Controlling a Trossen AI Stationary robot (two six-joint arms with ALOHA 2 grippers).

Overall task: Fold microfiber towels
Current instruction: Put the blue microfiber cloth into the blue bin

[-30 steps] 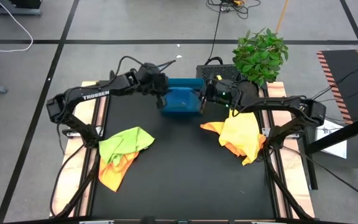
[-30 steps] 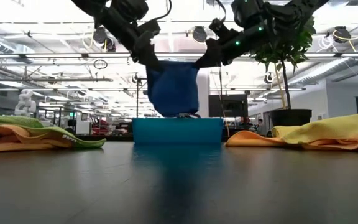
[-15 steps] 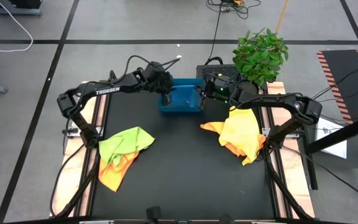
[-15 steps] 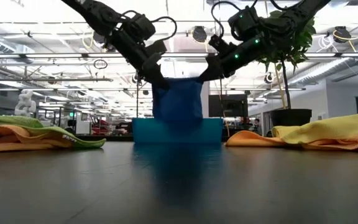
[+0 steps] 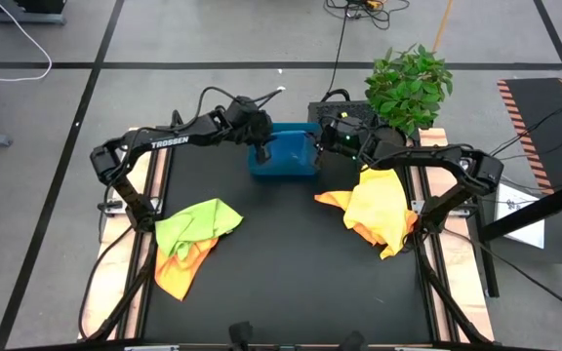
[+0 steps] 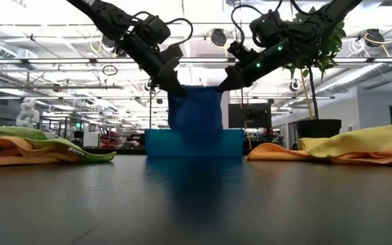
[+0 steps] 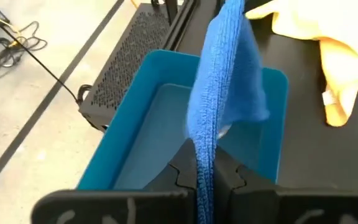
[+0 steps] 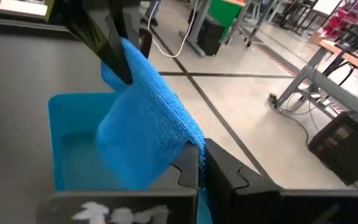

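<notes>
Step in hand: a folded blue towel (image 6: 194, 112) hung over the blue tray (image 5: 283, 168), at twelve o'clock on the table.
Left gripper (image 5: 260, 148): clenched on the towel's left top corner.
Right gripper (image 5: 317, 149): clenched on the towel's right top corner.
Doing it well: probably lower both corners evenly, keeping the top edge taut, so the fold settles flat inside the tray walls before release.
Other towels: a lime green and orange pile (image 5: 193, 241) lay at eight o'clock; a yellow and orange pile (image 5: 374, 213) at three o'clock.
Surface: black mat (image 5: 291, 273) on the table.
Room: potted plant (image 5: 408, 83) at one o'clock; grey floor with cables.
</notes>
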